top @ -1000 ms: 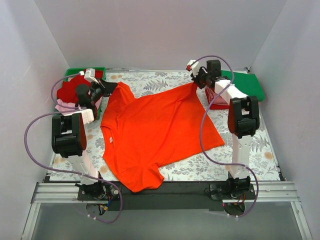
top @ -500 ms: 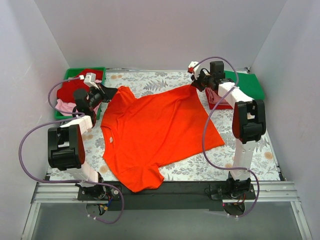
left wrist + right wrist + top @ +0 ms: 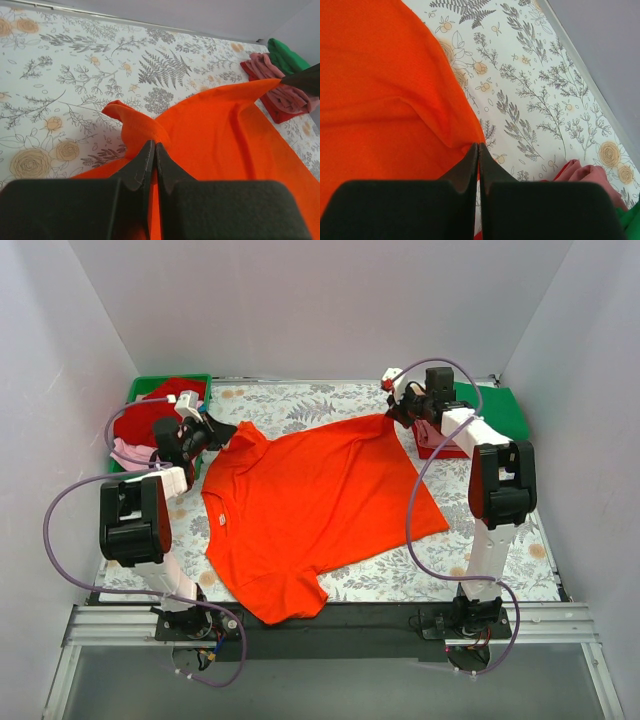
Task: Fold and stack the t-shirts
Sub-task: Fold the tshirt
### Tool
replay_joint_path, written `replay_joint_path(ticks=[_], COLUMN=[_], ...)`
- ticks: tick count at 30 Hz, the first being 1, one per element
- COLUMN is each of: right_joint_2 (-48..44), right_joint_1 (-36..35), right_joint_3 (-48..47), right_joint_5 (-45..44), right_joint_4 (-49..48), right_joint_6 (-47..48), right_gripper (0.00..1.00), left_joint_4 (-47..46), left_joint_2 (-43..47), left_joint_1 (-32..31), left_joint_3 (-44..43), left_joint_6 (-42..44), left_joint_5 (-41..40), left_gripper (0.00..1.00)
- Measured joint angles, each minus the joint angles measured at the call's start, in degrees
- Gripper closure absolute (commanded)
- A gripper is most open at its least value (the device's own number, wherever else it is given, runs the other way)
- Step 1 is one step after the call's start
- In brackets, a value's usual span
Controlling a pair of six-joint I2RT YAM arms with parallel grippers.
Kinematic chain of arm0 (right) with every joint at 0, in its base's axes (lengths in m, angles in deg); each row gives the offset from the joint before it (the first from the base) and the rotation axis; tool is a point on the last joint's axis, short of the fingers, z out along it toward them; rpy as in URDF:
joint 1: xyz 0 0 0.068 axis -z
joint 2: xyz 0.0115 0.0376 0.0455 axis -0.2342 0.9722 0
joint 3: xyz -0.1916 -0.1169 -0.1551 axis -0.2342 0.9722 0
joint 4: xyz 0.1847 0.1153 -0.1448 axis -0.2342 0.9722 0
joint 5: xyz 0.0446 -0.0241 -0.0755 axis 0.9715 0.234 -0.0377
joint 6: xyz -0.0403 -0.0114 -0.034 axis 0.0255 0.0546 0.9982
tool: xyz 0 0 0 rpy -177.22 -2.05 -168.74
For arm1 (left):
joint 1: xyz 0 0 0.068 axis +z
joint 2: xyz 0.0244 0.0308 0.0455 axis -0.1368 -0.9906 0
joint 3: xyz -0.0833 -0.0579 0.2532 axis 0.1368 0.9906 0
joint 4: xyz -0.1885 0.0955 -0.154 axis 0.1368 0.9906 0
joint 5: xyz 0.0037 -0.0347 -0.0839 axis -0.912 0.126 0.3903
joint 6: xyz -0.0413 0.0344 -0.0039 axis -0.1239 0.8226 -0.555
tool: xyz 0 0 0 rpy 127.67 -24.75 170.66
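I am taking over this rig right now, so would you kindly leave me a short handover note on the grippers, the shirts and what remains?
Left gripper: shut on the orange t-shirt at its far left corner.
Right gripper: shut on the same shirt's far right corner.
Shirts: the orange one lies spread open mid-table, unfolded. A red shirt and a light pink shirt sit loose in the green tray, far left. A green shirt and a dusty pink shirt lie far right.
Done: orange shirt laid out and gripped.
Left: fold it, stack it, then the tray's shirts.
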Motion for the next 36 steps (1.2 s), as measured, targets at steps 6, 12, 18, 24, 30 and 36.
replay_joint_path(ticks=[6, 12, 18, 24, 30, 36], right_joint_2=[0.9, 1.31, -0.15, -3.17, -5.05, -5.11], right_joint_1=[-0.02, 0.13, 0.98, 2.34, 3.19, 3.61], right_joint_3=[-0.44, -0.02, 3.82, 7.52, 10.32, 11.96], right_joint_5=[0.0, 0.24, 0.72, 1.49, 1.86, 1.49], right_joint_4=[0.0, -0.13, -0.04, 0.02, -0.07, -0.02], right_joint_6=[0.31, 1.38, 2.62, 3.74, 4.68, 5.14], right_gripper=[0.99, 0.99, 0.99, 0.99, 0.99, 0.99], left_joint_4=[2.03, 4.26, 7.41, 12.9, 17.38, 21.92], left_joint_2=[2.4, 11.8, 18.21, 20.85, 27.08, 33.94], left_joint_1=[0.0, 0.0, 0.0, 0.0, -0.02, -0.02], left_joint_3=[0.02, 2.91, 8.11, 9.97, 11.13, 13.27], left_joint_6=[0.63, 2.32, 3.17, 3.48, 3.45, 2.36], left_joint_5=[0.15, 0.31, 0.02, -0.81, -2.14, -3.78], left_gripper=[1.0, 1.0, 1.0, 1.0, 1.0, 1.0])
